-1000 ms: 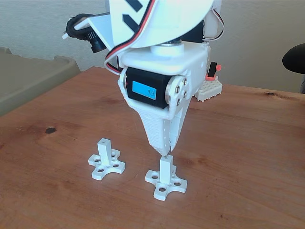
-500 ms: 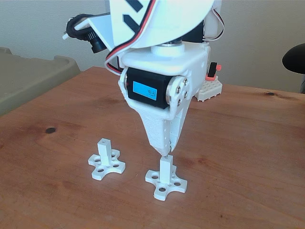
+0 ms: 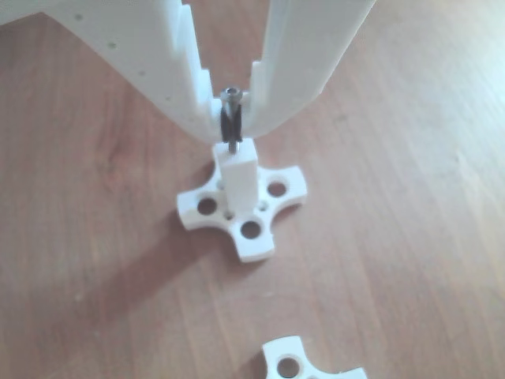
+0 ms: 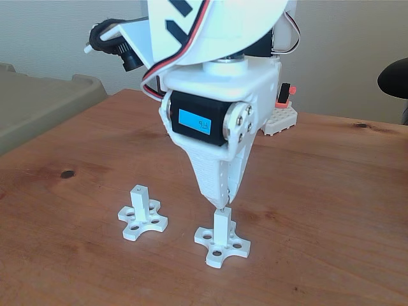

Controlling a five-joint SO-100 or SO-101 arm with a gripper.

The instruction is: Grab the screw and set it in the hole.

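Observation:
My white gripper (image 3: 231, 120) points straight down, shut on the screw (image 3: 230, 106). The screw is thin and silvery, with its socket head up between the fingers. Its lower tip meets the top face of a white square post (image 3: 239, 178) on a cross-shaped base (image 3: 252, 233). The hole in that face lies under the screw tip and is hidden. In the fixed view the gripper (image 4: 222, 204) tapers to a point right on top of the same post (image 4: 221, 226). The screw itself is too small to make out there.
A second white post (image 4: 139, 197), with a tiny hole in its top, stands on its own cross base (image 4: 153, 223) to the left; its base edge (image 3: 312, 365) shows below. A white block with a red part (image 4: 280, 118) sits at the back. A beige bin (image 4: 38, 102) lies beyond the table's left edge.

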